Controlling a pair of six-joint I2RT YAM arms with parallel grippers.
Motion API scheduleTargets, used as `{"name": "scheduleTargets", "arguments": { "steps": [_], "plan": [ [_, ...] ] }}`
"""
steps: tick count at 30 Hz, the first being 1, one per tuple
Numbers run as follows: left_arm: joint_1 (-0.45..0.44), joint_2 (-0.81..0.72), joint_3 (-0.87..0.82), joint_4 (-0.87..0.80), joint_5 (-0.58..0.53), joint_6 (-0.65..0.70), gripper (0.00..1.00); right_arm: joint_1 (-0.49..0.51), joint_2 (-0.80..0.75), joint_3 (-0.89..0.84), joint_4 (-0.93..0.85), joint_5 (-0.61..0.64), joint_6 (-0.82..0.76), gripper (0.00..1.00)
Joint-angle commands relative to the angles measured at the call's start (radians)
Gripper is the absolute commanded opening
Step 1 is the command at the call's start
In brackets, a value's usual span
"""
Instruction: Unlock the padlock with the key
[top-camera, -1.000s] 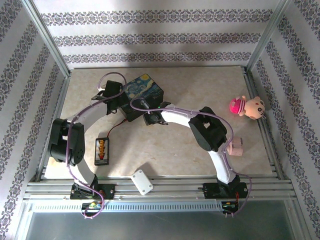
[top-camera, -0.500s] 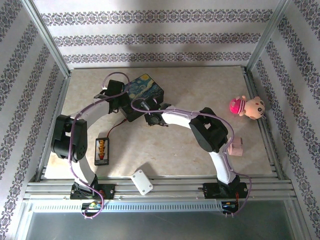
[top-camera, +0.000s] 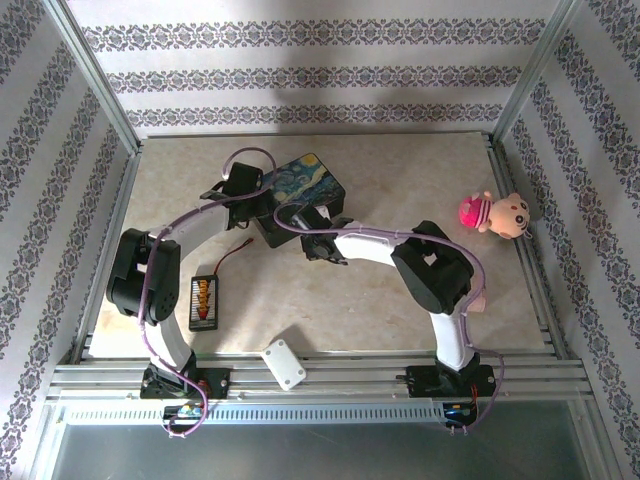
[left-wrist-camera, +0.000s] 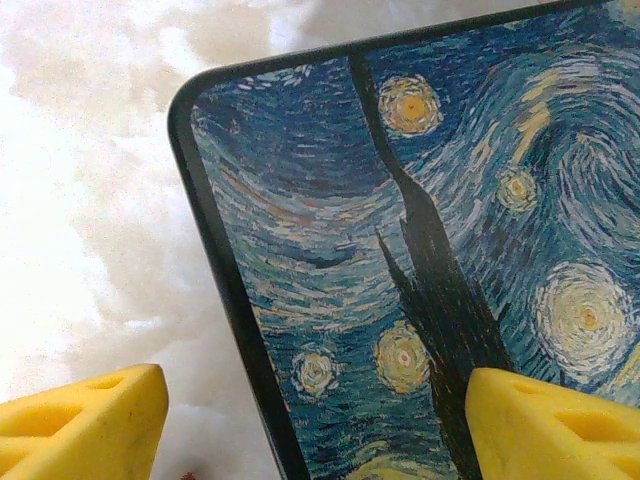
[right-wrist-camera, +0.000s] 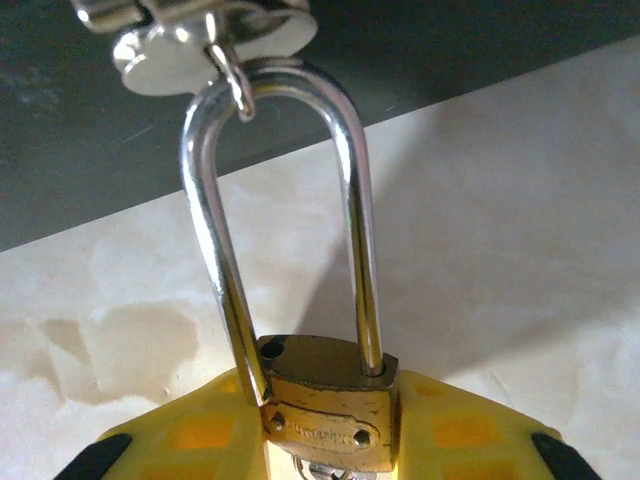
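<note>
The brass padlock (right-wrist-camera: 330, 400) is pinched by its body between the yellow fingers of my right gripper (right-wrist-camera: 325, 445). Its silver shackle (right-wrist-camera: 352, 210) hangs from the ring of the box's latch (right-wrist-camera: 190, 40). The shackle's left leg sits beside the body, out of its hole. A silvery bit shows under the body; I cannot make out the key. My right gripper (top-camera: 303, 220) is at the front of the starry-night box (top-camera: 312, 180). My left gripper (left-wrist-camera: 310, 410) stands open astride the box's corner (left-wrist-camera: 430, 200), one finger over the table and one over the lid.
A thin reddish string (top-camera: 235, 257) lies on the table near a black-and-orange bar (top-camera: 203, 302). A white block (top-camera: 283, 363) sits at the near edge and a plush doll (top-camera: 497, 213) at the right. Metal frame posts border the table.
The box has shifted right and turned. Both arms moved right with it. My right gripper has closed on the padlock, and my left gripper's jaws have narrowed a little.
</note>
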Motion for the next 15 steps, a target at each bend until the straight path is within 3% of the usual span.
{"name": "scheduleTargets", "arguments": {
  "steps": [1,9,15],
  "plan": [
    [-0.02,0.022,-0.018,-0.001,0.007,-0.004,0.77,0.015,-0.034,-0.042,-0.027,0.036,0.072,0.11],
    [-0.021,0.032,-0.041,0.01,0.053,-0.042,0.74,0.014,-0.09,-0.086,0.023,0.018,0.068,0.08],
    [-0.021,0.04,-0.021,-0.012,0.039,-0.035,0.73,-0.008,-0.144,-0.137,0.115,-0.102,0.019,0.06]
  ]
}}
